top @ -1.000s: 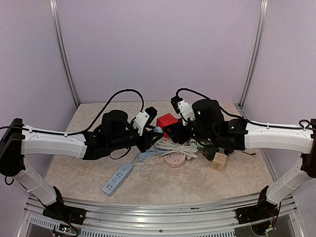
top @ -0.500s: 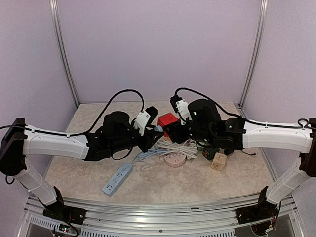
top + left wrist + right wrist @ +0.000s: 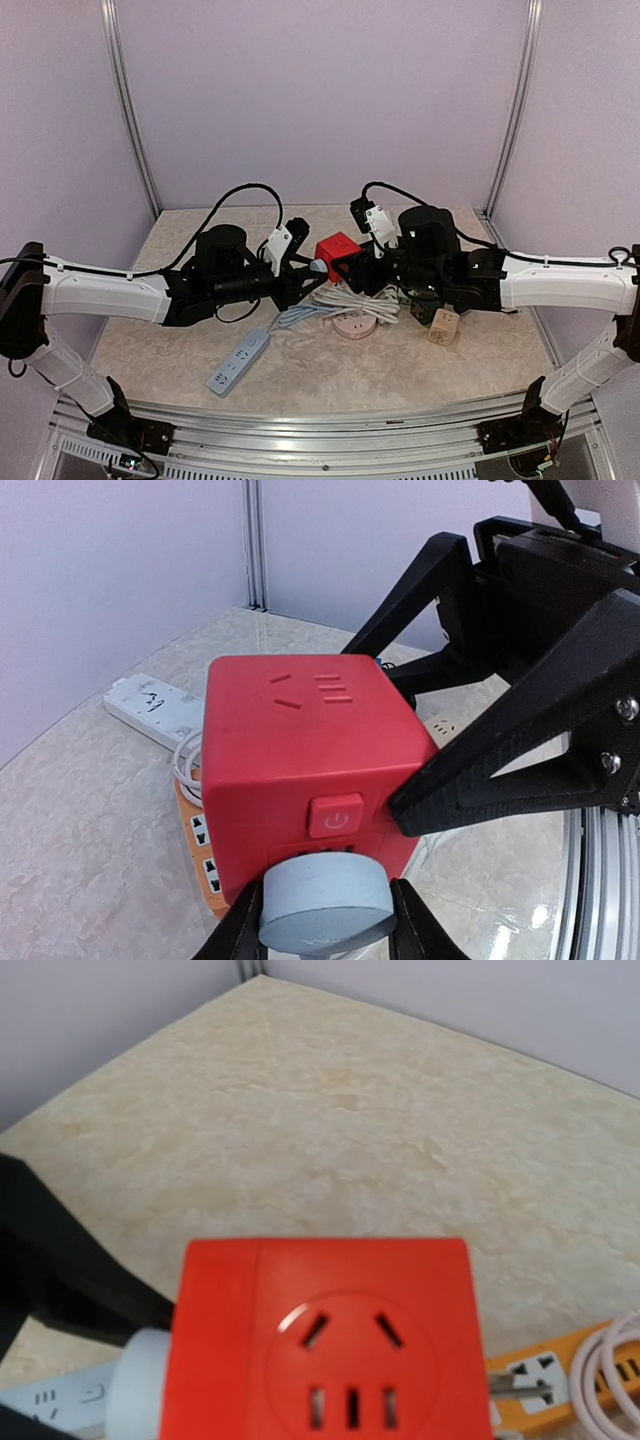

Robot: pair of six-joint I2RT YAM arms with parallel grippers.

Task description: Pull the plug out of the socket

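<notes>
Left wrist, one red socket (image 3: pixel 300 740), one grey plug (image 3: pixel 322 910), touching

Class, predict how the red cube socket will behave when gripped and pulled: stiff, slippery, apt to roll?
Probably stiff: the red cube socket shows flat faces and crisp edges. Its glossy plastic may be slippery. Being boxy, it should not roll.

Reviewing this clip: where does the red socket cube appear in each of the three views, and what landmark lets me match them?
Top external: the red socket cube is mid-table, between the two wrists.
Left wrist: it fills the centre, power button facing the camera.
Right wrist: it sits bottom centre, socket holes facing the camera.
Shared landmark: the grey-blue plug in one side of the cube, seen bottom centre in left wrist and bottom left in right wrist.
</notes>
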